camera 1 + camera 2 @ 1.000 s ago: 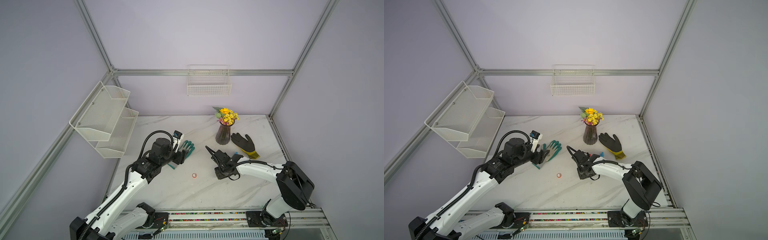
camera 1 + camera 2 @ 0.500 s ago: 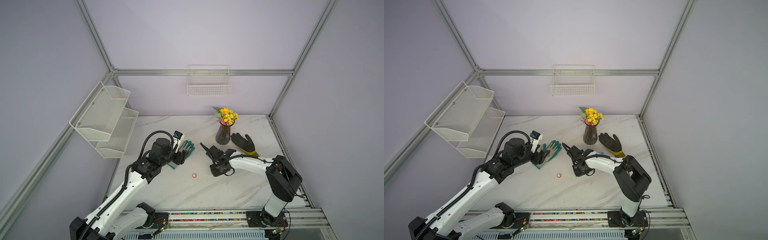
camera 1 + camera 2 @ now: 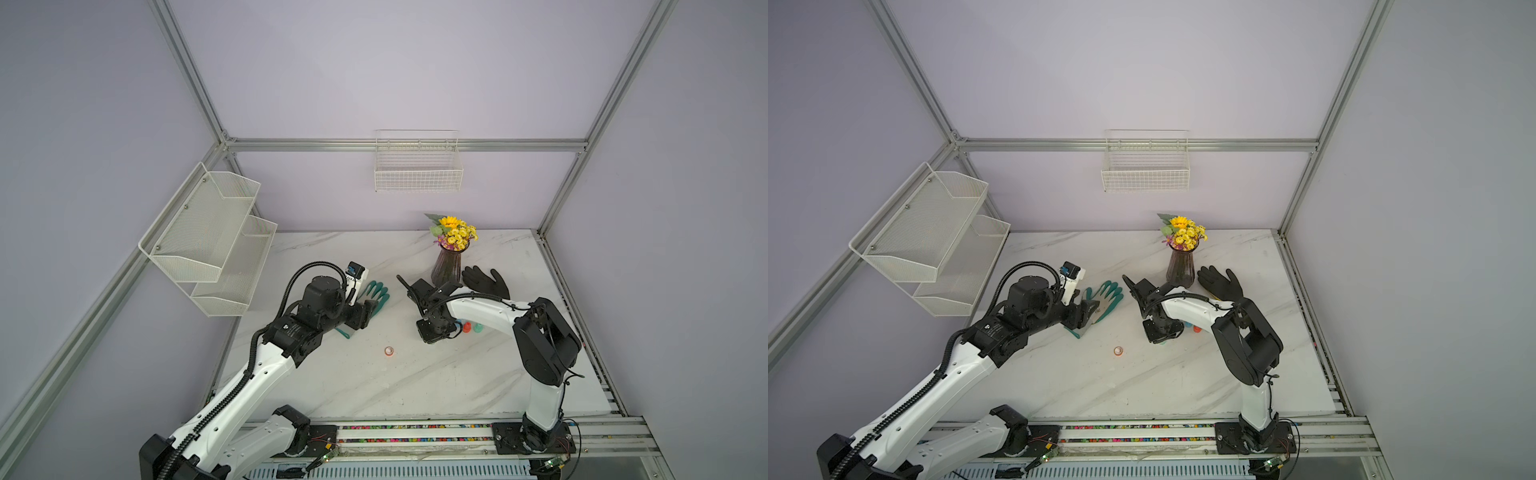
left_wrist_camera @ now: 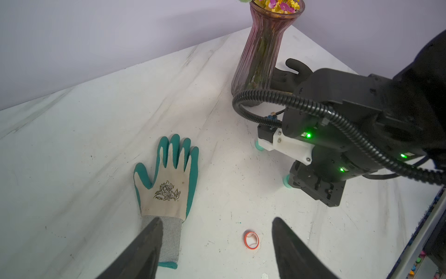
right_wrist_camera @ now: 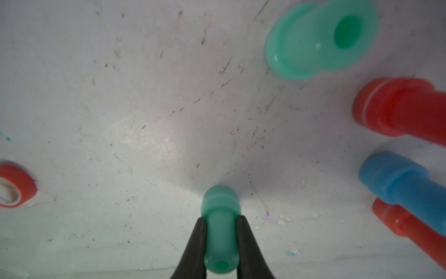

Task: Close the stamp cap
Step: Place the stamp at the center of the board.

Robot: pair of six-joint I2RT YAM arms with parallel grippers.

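Top views. My left hand (image 3: 365, 314) hovers over the cuff of the green glove (image 3: 375, 293), at 9 o'clock from the middle of the surface (image 3: 332, 386). I cannot read its fingers from up here. My right hand (image 3: 434, 334) points straight down near the middle. The red cap (image 3: 389, 351) lies loose at that hand's 8 o'clock, apart from both hands. A red stamp (image 3: 466, 327) stands just beside the hand at its 3 o'clock.

Left wrist. The left hand (image 4: 217, 241) is spread wide and holds nothing. The red cap (image 4: 251, 239) lies on the surface between the fingers, nearer one.

Right wrist. The right hand (image 5: 221, 222) pinches a green stamp (image 5: 220, 210) by its narrow stem. The red cap (image 5: 14, 186) sits well apart from it. The picture is blurred.
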